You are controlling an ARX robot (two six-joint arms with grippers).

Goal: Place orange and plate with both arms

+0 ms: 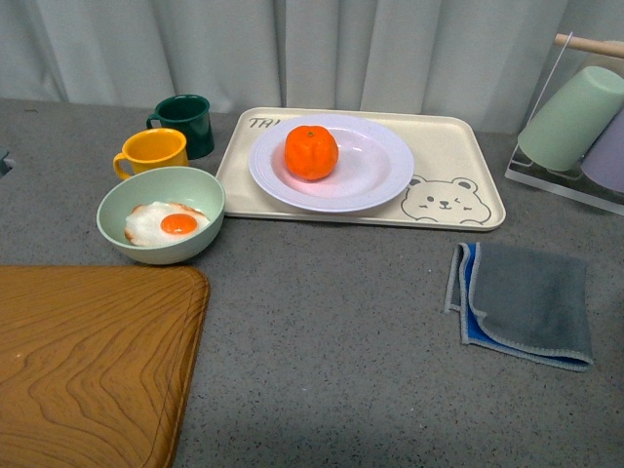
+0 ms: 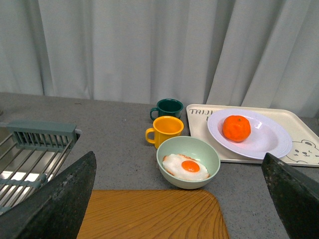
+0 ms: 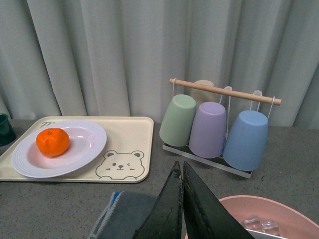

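Grey speckled countertop (image 1: 331,322), carrying: beige bear tray (image 1: 444,146) at the back, pale green bowl (image 1: 161,213) just left of it, yellow mug (image 1: 154,151) and dark green mug (image 1: 185,122) behind the bowl, wooden board (image 1: 88,366) front left, folded grey cloth (image 1: 526,302) right, cup rack (image 3: 219,127) far right.

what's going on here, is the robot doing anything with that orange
Nothing is being handled right now. The round bright orange fruit sits in the large white deep plate, which rests on the beige rectangular bear tray. Both arms are back from it: the left gripper is open and empty, the right gripper is shut on nothing.
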